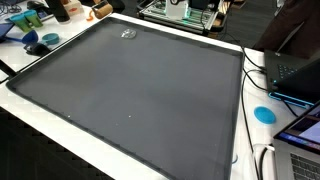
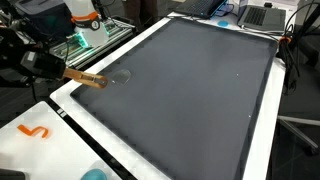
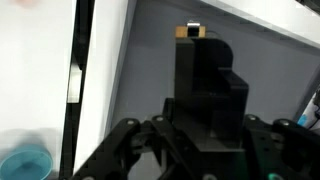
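One arm point(image 2: 22, 55) reaches in low over the edge of the dark mat point(image 2: 190, 90), claw point(image 2: 70, 72) closed around a wooden block point(image 2: 87, 79).

At the left edge, the gripper point(image 2: 62, 70) clasps a wooden stick point(image 2: 86, 78) that reaches over the dark mat point(image 2: 190, 100), its tip just beside a faint ring point(image 2: 121, 76). Nearer, an orange squiggle point(image 2: 35, 131) lies on the white table point(image 2: 60, 155). A laptop point(image 2: 262, 15) sits far right.

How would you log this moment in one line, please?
gripper: shut on wooden block | location: at edge of grey mat | nearby: small roundish item on mat
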`<state>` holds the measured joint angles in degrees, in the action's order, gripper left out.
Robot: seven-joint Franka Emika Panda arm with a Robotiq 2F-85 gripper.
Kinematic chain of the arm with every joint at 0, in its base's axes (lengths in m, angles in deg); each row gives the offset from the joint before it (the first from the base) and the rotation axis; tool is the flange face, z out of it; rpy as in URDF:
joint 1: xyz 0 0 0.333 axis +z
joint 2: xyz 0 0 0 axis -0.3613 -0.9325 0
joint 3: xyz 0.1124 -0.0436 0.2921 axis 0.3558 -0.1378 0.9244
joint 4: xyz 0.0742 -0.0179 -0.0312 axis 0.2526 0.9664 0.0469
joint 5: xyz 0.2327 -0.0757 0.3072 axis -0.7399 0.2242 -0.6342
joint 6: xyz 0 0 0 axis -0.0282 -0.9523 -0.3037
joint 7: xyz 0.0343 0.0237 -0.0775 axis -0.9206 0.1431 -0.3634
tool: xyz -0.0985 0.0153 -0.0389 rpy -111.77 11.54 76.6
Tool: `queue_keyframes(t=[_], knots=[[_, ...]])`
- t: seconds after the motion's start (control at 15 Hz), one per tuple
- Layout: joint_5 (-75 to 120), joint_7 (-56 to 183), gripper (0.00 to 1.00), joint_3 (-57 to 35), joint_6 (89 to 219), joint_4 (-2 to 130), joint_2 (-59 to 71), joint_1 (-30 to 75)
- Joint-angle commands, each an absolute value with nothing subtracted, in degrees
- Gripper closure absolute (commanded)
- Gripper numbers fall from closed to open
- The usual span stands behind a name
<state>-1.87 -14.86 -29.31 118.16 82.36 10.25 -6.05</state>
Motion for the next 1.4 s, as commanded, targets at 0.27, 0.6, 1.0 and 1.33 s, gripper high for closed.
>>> queue_keyframes(t=[0.27, 0.6, 1.0, 1.33], knots=[[-3.0, -15.9, 0.75, -28.3, 116.7, 85.0, 13.3, -6.8], [-2.3, -17.8, 0.75, -27.9, 117.3, 87.3, 15.8, -6.1], [-0.6, -19.4, 0.75, -27.9, 118.1, 91.4, 20.2, -4.4], [1.9, -18.3, 0.75, -27.6, 120.2, 96.8, 25.8, -2.1]])
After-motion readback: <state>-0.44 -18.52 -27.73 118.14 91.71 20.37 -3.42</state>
